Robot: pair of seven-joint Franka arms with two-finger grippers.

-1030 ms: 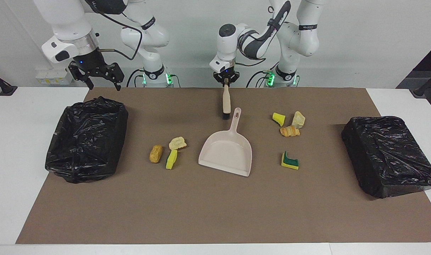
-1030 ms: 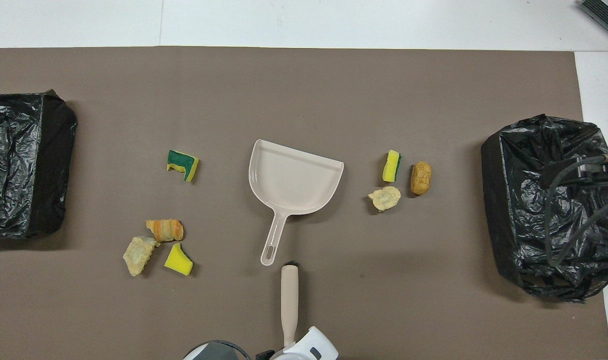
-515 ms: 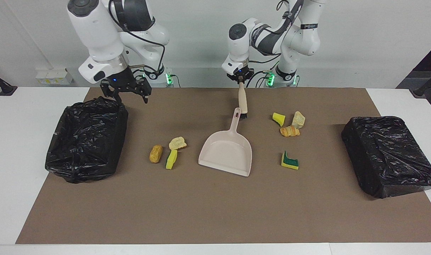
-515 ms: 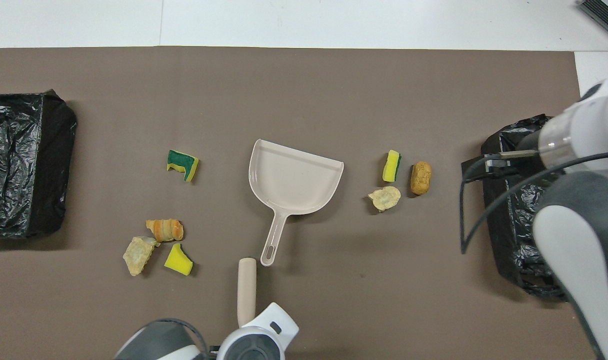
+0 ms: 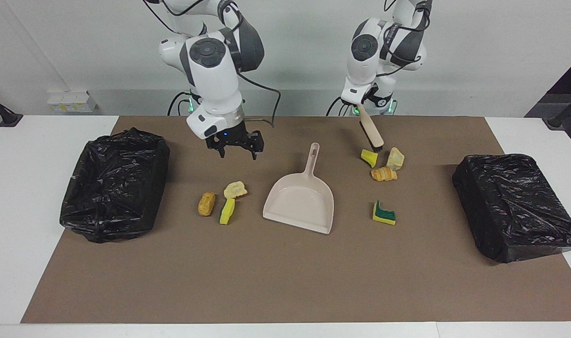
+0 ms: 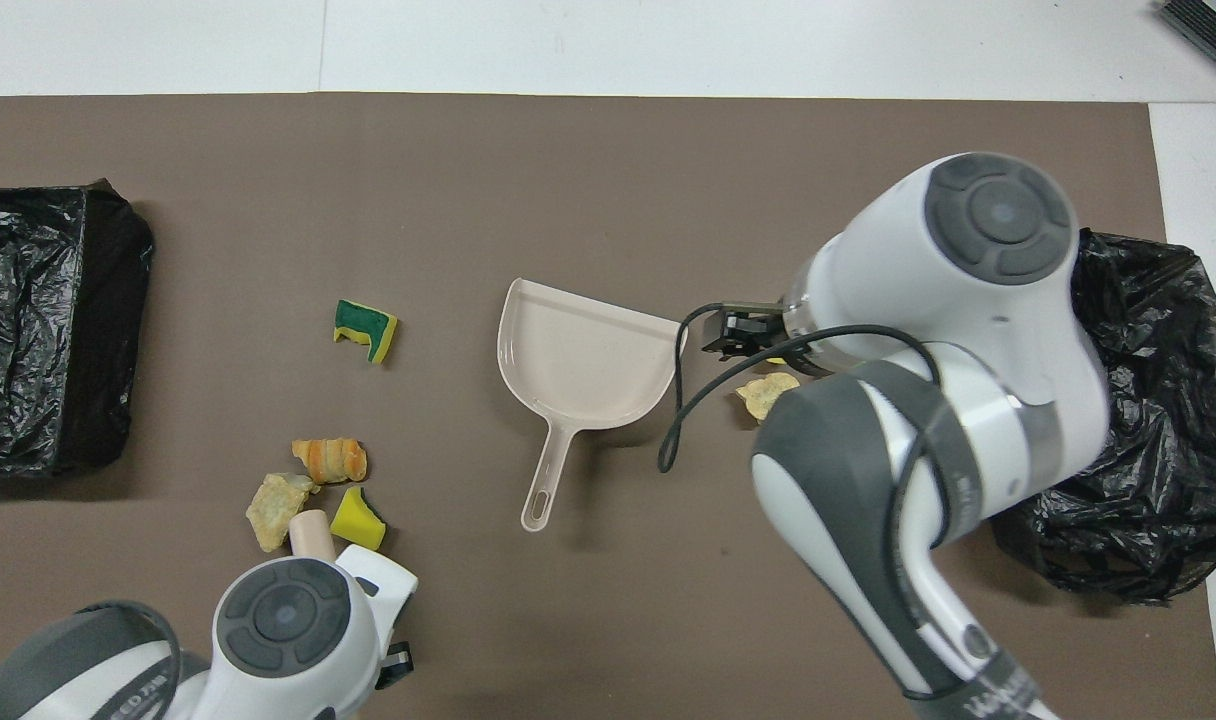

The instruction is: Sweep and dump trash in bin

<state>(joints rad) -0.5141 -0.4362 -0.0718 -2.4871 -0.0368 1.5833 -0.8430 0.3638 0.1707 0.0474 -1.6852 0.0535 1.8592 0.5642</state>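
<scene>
I see seven scraps of trash on the brown mat. In the facing view, three lie left of centre: a tan bread lump [image 5: 206,203], a pale crust [image 5: 235,189] and a yellow sponge strip [image 5: 227,211]. Four lie right of centre: a yellow sponge wedge [image 5: 369,157], a pale lump [image 5: 395,158], an orange croissant piece [image 5: 383,174] and, lower down, a green-and-yellow sponge [image 5: 383,213].

Between the two groups, at the frame's centre, the beige dustpan [image 5: 300,199] rests empty on the counter, handle pointing up the frame.

My left gripper [image 5: 362,106], upper right of centre, is clamped on the handle of the beige hand brush [image 5: 371,129], whose bristles hang just above the yellow wedge. My right gripper [image 5: 237,145], upper left of centre, has its fingers spread wide and carries nothing; it hangs above the mat, up the frame from the pale crust.

Black-lined bins sit at the left edge [image 5: 114,183] and right edge [image 5: 515,205].

I judge sweeping is about to begin. Next, the brush must drop behind the scraps while my free gripper takes the dustpan handle.
</scene>
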